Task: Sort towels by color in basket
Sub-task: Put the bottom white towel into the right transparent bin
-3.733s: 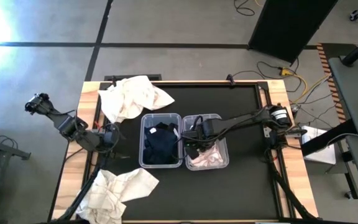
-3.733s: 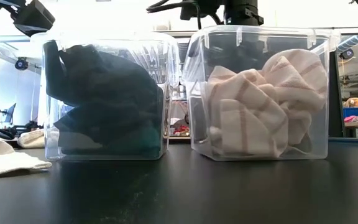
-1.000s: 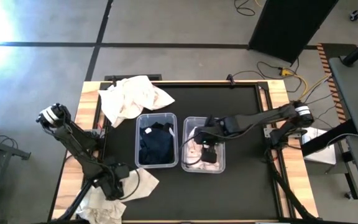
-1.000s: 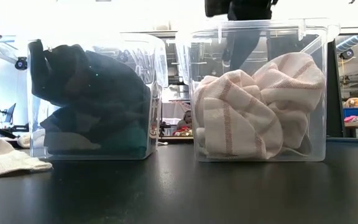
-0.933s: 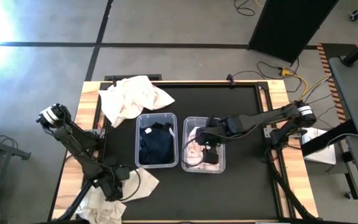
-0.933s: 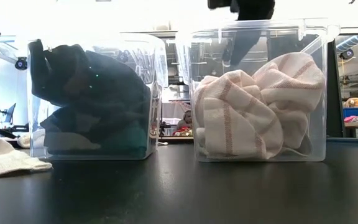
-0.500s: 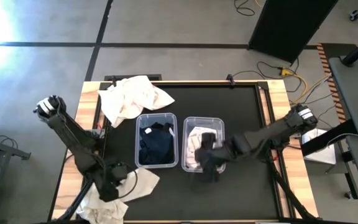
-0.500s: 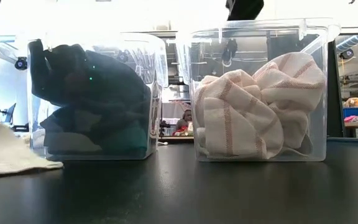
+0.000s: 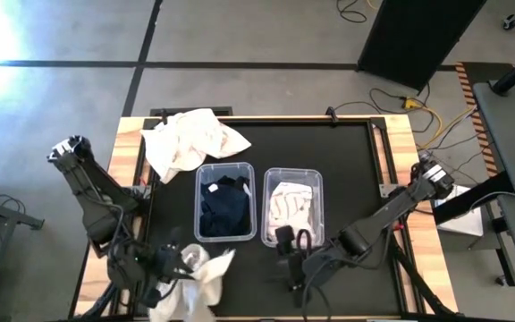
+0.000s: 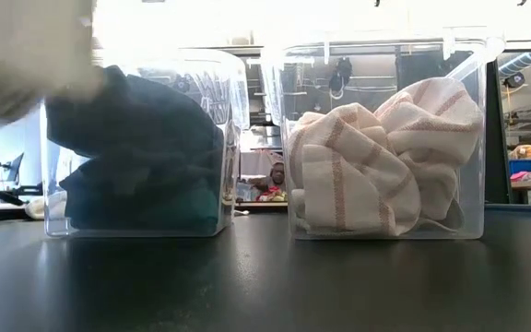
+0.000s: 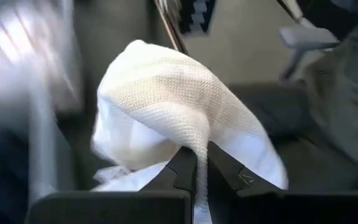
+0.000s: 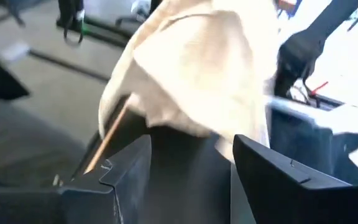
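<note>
Holding a cream towel [image 9: 197,279] pinched tight, my left gripper [image 11: 196,167] sits at the near left corner of the counter [image 9: 347,161], its fingers [image 11: 180,168] pressed together on a fold of the cloth; the towel bulges above them in the left wrist view and trails off the counter's near edge in the high view. I see my right gripper [image 9: 291,241] just in front of the two bins, its jaws standing apart with nothing between them. Two clear bins sit side by side mid-counter: the left bin [image 9: 228,202] holds the dark towels [image 10: 136,157], navy and black bunched together, and the right bin [image 9: 291,204] holds a white striped towel [image 10: 376,161] crumpled inside. Another pile of cream towels [image 9: 186,139] lies at the far left corner of the counter, close behind the left bin.
</note>
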Controlling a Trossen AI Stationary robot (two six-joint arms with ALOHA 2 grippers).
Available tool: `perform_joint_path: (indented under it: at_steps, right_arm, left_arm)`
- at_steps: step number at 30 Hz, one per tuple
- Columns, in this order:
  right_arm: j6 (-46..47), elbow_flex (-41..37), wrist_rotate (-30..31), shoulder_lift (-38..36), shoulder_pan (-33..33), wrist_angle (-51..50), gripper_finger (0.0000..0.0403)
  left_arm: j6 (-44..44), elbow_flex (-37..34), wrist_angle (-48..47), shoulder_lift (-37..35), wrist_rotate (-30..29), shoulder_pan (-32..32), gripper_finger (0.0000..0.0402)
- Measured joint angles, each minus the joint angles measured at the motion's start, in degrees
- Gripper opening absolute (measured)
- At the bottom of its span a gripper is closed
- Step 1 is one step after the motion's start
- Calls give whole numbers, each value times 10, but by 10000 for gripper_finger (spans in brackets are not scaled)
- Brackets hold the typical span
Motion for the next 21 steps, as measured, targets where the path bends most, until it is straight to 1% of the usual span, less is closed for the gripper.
perform_joint_path:
  at_steps: [4,7,11,14,17,21]
  right_arm:
    - [-32,0,1,25,-3,95,220]
    - [-33,0,1,40,-10,141,221]
    - [-28,4,1,48,-20,182,223]
    - [-33,37,1,41,-25,207,232]
    - [-40,71,2,31,-29,211,247]
    - [-63,87,1,33,-32,198,274]
  left_arm:
    - [134,76,3,32,-75,13,0]
    - [210,132,2,54,-113,30,0]
    - [297,202,-1,77,-118,57,0]
    - [347,260,-21,86,-118,80,0]
    - [382,313,-34,93,-130,101,0]
    - [425,370,-35,97,-133,126,0]
